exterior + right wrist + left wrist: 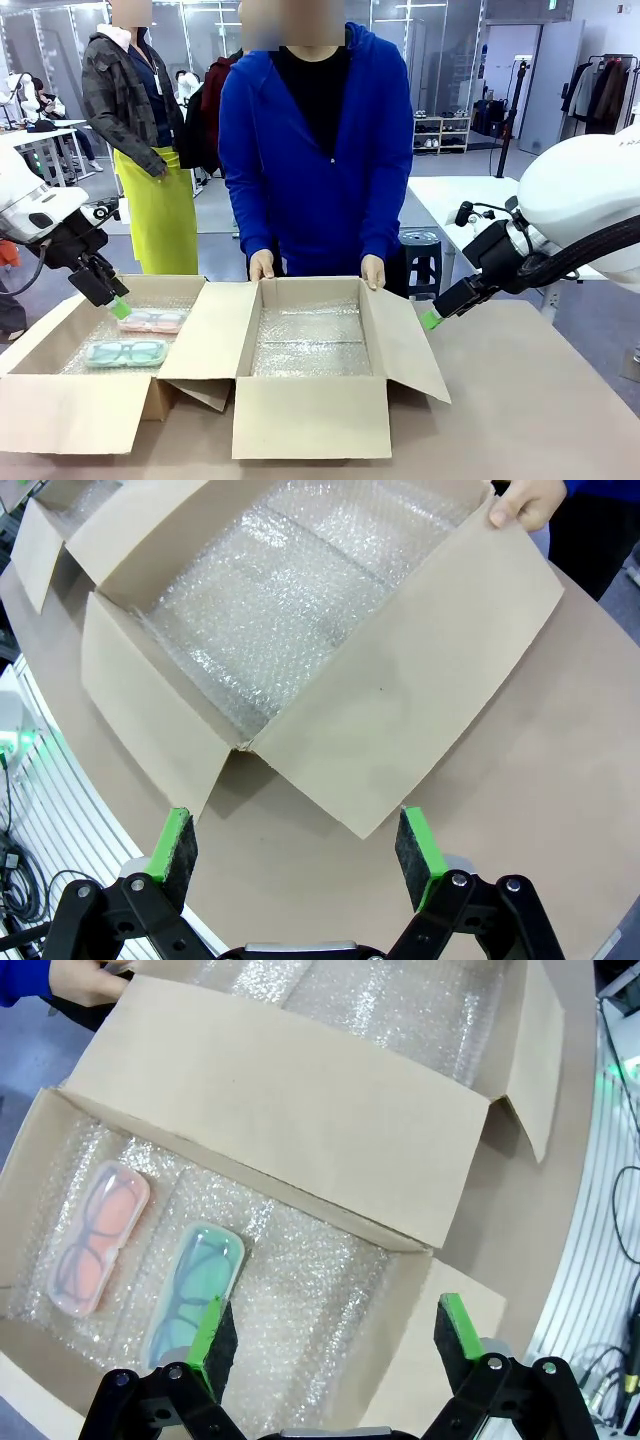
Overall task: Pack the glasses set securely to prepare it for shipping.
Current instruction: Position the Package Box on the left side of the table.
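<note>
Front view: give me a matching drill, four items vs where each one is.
Items:
1 pink case
2 mint case
3 left gripper
4 right gripper

Places:
A over the left box's far edge
B outside the middle box, by its right flap
C left box, nearer the person
D left box, nearer the robot

Pairs: 1-C, 2-D, 3-A, 4-B
</note>
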You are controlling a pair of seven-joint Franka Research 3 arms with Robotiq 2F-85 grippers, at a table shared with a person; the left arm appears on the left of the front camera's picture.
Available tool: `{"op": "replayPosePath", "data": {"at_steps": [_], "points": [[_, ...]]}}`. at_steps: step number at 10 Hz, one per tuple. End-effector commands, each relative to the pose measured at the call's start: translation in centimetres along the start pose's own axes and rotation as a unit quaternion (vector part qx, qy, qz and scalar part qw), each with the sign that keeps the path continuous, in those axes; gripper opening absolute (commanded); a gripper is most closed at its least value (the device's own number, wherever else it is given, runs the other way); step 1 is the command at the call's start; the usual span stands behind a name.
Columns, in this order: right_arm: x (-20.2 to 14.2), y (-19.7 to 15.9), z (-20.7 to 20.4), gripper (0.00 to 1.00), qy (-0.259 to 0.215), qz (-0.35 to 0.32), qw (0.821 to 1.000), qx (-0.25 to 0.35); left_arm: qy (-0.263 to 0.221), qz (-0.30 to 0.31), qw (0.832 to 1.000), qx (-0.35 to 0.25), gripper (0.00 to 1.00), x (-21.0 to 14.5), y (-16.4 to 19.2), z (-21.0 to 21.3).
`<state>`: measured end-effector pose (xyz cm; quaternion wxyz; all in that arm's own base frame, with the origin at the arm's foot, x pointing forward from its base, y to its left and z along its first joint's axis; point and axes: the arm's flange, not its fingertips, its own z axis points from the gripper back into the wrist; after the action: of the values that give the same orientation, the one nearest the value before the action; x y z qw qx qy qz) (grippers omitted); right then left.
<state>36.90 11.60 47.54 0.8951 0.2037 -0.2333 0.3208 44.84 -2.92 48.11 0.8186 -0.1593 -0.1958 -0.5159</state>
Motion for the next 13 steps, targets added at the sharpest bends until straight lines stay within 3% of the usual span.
{"op": "replayPosePath", "data": {"at_steps": [1,13], "points": [[-0.12,0.12,-0.22,1.00,-0.002,0.005,1.000,-0.005,-0.002,0.003,1.000,0.007,1.00,0.17,-0.04,0.20],[-0.12,0.12,-0.22,1.00,-0.002,0.005,1.000,-0.005,-0.002,0.003,1.000,0.007,1.00,0.17,-0.04,0.20]]}}
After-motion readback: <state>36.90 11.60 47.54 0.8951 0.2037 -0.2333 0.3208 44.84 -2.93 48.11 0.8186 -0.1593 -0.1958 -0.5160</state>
